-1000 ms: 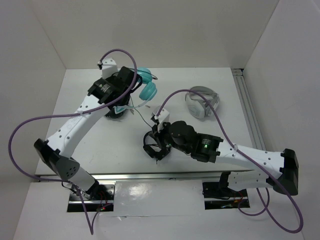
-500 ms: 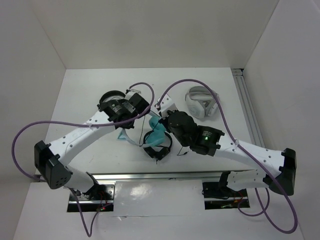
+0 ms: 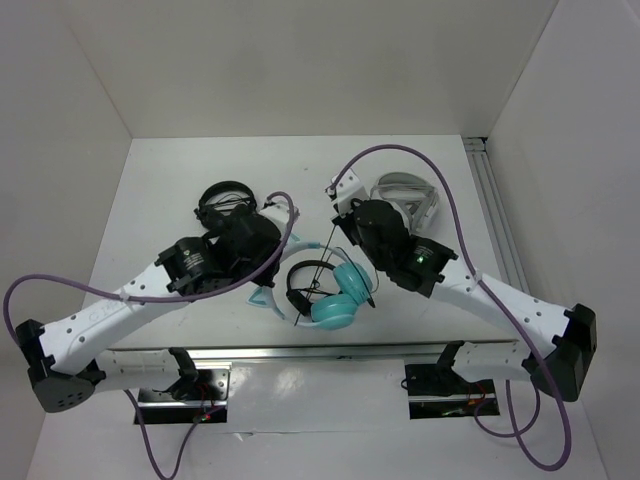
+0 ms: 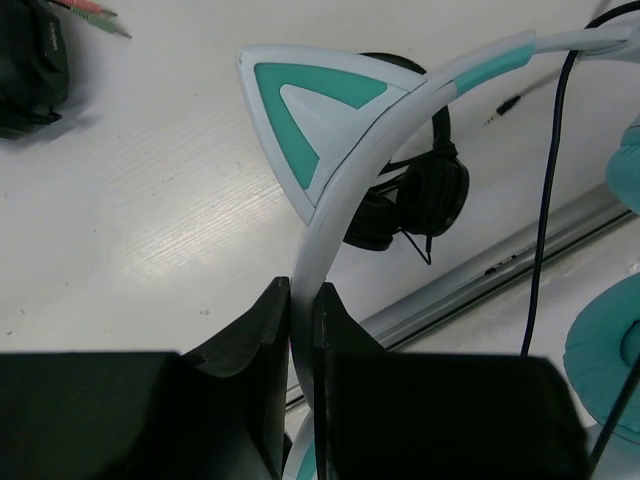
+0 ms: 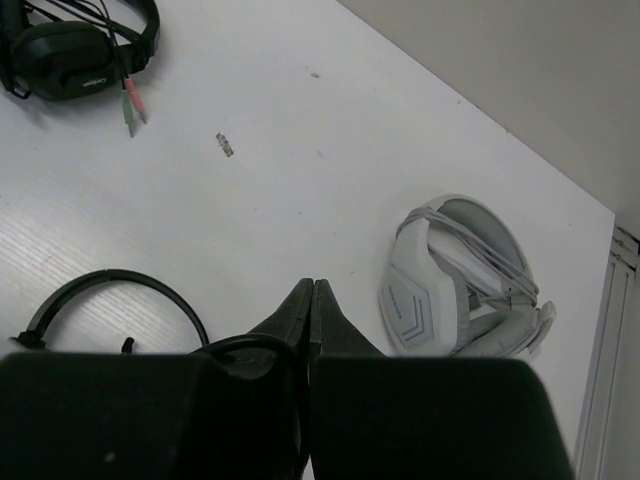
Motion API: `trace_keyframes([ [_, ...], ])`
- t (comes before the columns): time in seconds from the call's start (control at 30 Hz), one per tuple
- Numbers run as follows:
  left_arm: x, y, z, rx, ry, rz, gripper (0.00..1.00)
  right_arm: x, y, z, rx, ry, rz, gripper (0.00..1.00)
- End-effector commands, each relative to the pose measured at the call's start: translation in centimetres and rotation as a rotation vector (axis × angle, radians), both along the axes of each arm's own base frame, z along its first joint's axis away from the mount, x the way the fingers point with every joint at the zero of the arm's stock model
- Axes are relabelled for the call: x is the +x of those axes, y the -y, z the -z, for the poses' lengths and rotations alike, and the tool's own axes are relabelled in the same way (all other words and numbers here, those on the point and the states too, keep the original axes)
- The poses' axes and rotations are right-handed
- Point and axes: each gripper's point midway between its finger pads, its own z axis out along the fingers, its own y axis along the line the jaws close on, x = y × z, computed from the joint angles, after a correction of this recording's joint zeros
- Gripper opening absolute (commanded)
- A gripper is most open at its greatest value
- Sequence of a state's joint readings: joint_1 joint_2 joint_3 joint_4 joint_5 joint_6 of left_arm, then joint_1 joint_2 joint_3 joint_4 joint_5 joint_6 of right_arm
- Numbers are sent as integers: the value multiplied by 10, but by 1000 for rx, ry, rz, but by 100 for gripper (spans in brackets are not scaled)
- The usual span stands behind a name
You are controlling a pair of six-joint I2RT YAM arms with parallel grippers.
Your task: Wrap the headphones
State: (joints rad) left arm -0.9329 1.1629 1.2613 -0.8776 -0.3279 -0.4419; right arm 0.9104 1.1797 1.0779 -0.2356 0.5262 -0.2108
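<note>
The headphones (image 3: 338, 302) hang at the front middle: teal ear cups and a pale headband with a cat ear (image 4: 305, 115). My left gripper (image 3: 268, 282) is shut on the headband (image 4: 345, 195), which is pinched between the jaws of the gripper (image 4: 303, 300) in the left wrist view. The thin black cable (image 3: 322, 262) runs up from the ear cups to my right gripper (image 3: 343, 232). In the right wrist view that gripper (image 5: 312, 288) has its jaws shut, with the cable (image 5: 250, 345) looping in at the left finger. A teal ear cup (image 4: 610, 355) and the cable (image 4: 545, 200) hang to the right.
Small black headphones (image 3: 305, 283) lie on the table just under the teal ones and show in both wrist views (image 4: 420, 190) (image 5: 110, 298). Another black headset (image 3: 225, 200) lies at the back left. Grey-white headphones (image 3: 405, 203) (image 5: 460, 275) lie at the back right. A metal rail (image 3: 300, 352) marks the near edge.
My left arm has carried the teal headphones from the back left to the front middle. My right gripper has moved from the small black headphones up and back, and now holds the cable.
</note>
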Motion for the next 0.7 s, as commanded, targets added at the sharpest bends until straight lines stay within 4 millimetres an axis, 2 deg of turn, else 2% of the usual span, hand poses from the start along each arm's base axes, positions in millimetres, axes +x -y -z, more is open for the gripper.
trace_keyframes([
  [0.0,-35,-3,-7,-3,-39,166,0,21,20,-44,116,122,82,3],
  [0.07,-35,-10,-12,-1,-33,131,0,25,20,-33,95,102,61,3],
  [0.1,-35,-15,-19,-10,-32,89,0,31,21,-35,112,104,45,3],
  [0.13,-37,-23,-18,17,-43,69,0,34,20,-24,100,80,29,3],
  [0.2,-40,-24,-28,-20,-24,75,0,38,10,-14,130,40,-71,3],
  [0.27,-44,-16,-39,-87,-10,115,0,36,-5,-9,156,16,-178,5],
  [0.3,-45,-18,-53,-124,19,117,0,30,-20,-6,183,-10,-273,7],
  [0.33,-46,-16,-59,-141,23,124,0,29,-26,2,189,-30,-295,8],
  [0.4,-45,-15,-79,-191,62,126,0,25,-42,-1,240,-39,-367,8],
  [0.57,-59,5,-122,-345,94,248,0,30,-69,17,292,-83,-445,7],
  [0.6,-58,6,-126,-351,99,249,0,31,-73,16,320,-86,-451,7],
  [0.63,-58,7,-141,-391,122,245,0,31,-77,16,335,-89,-459,7],
  [0.67,-54,7,-146,-395,135,222,0,30,-78,27,340,-111,-464,7],
])
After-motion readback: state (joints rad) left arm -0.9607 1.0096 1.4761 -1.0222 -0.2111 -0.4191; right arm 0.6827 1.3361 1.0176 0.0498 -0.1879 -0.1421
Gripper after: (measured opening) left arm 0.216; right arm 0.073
